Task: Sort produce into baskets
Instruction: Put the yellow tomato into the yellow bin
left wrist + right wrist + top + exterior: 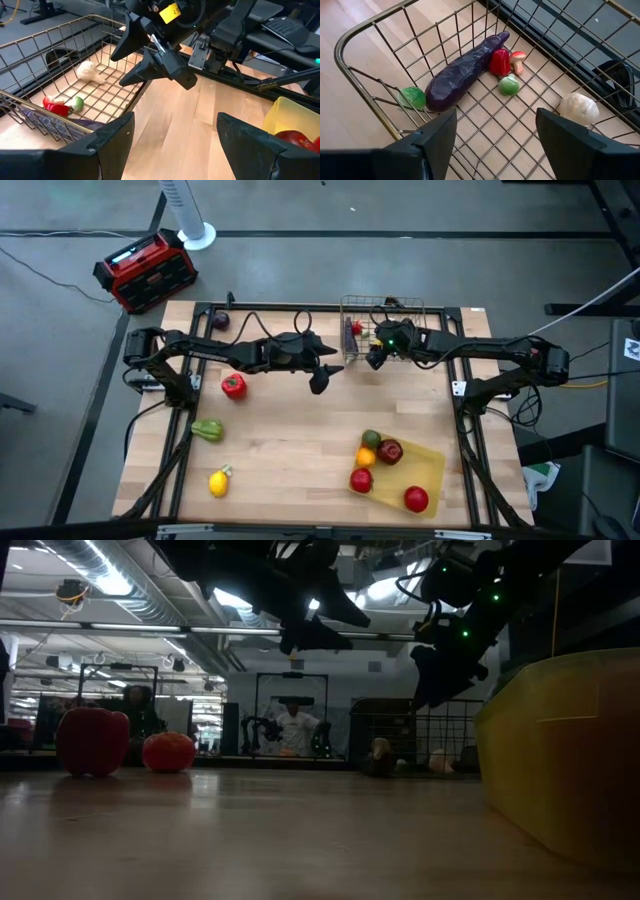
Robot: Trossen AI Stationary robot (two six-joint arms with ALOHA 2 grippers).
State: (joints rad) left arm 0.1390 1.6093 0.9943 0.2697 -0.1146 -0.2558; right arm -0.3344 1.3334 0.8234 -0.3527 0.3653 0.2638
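Observation:
The wire-mesh basket (383, 320) stands at the table's far edge. On its floor lie a purple eggplant (465, 72), a small red piece (500, 63), a mushroom (519, 58), a green ball (509, 85), another green piece (413, 97) and a white bulb (577, 109). My right gripper (496, 114) hangs open over the basket's near side (376, 360), with nothing between its fingers. My left gripper (320, 380) hovers open just left of it above bare table and faces the basket (75, 90). The yellow tray (425, 470) at the near right holds apples and an orange.
Loose on the table's left half are a red pepper (233, 386), a green pepper (207, 430), a lemon (219, 480) and a purple piece (221, 321) at the far-left corner. A red-and-black box (146, 270) sits on the floor beyond the table. Bare wood lies mid-table.

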